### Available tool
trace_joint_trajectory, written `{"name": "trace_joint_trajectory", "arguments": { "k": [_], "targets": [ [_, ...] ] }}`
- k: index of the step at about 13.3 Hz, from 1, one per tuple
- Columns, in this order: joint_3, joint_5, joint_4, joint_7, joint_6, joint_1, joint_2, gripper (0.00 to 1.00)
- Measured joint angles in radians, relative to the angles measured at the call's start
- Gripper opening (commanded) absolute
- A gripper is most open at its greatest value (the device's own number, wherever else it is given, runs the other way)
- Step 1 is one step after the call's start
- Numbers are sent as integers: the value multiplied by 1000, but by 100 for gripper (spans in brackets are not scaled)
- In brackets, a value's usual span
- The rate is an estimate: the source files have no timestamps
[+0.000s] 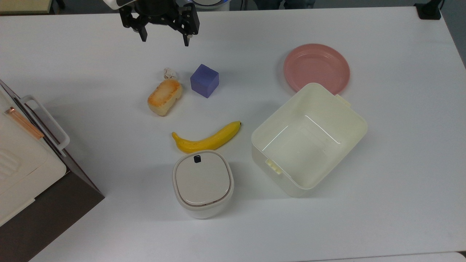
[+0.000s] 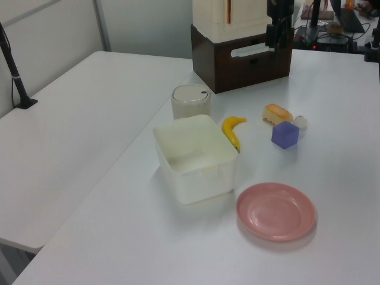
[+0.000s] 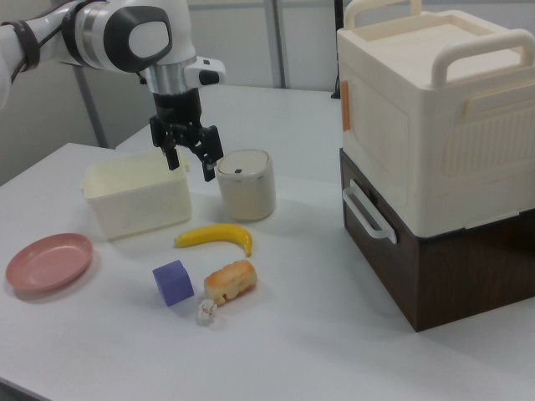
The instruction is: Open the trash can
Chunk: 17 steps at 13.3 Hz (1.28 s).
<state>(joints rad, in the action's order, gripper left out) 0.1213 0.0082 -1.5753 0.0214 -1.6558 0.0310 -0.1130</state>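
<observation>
The trash can (image 1: 202, 183) is a small white rounded bin with a flat greyish-beige lid, shut, and a tiny black button (image 1: 197, 158) at its rim. It stands near the front of the white table (image 1: 400, 145), also seen as the trash can (image 2: 190, 101) and the trash can (image 3: 246, 184). My gripper (image 1: 164, 38) hangs open and empty high over the table's far edge in the top view, well apart from the can. In the right view the gripper (image 3: 191, 162) is up in the air with its fingers spread.
A banana (image 1: 206, 138) lies just behind the can. Beside it stands a lidless cream tub (image 1: 308, 138), and a pink plate (image 1: 316, 68) is beyond that. A bread piece (image 1: 164, 96), a crumpled paper ball (image 1: 169, 73) and a purple cube (image 1: 204, 80) lie under the gripper's side. A brown-and-cream cabinet (image 1: 25, 171) fills the top view's left.
</observation>
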Motion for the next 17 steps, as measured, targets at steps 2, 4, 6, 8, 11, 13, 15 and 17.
{"name": "trace_joint_trajectory", "arguments": {
  "k": [2,4,6,8,11,13,15,17],
  "targets": [
    [0,0,0,0,0,0,0,100],
    [0,0,0,0,0,0,0,100],
    [0,0,0,0,0,0,0,98],
    [0,0,-1,0,0,0,0,76],
    [-1,0,-1,-5,-3,0,-7,25],
    [-2,26,-1,-36,-56,1,-17,7],
    [-3,76,-2,-64,-144,2,-35,2],
    [-5,99,-2,-73,-256,5,-64,1]
  ]
}}
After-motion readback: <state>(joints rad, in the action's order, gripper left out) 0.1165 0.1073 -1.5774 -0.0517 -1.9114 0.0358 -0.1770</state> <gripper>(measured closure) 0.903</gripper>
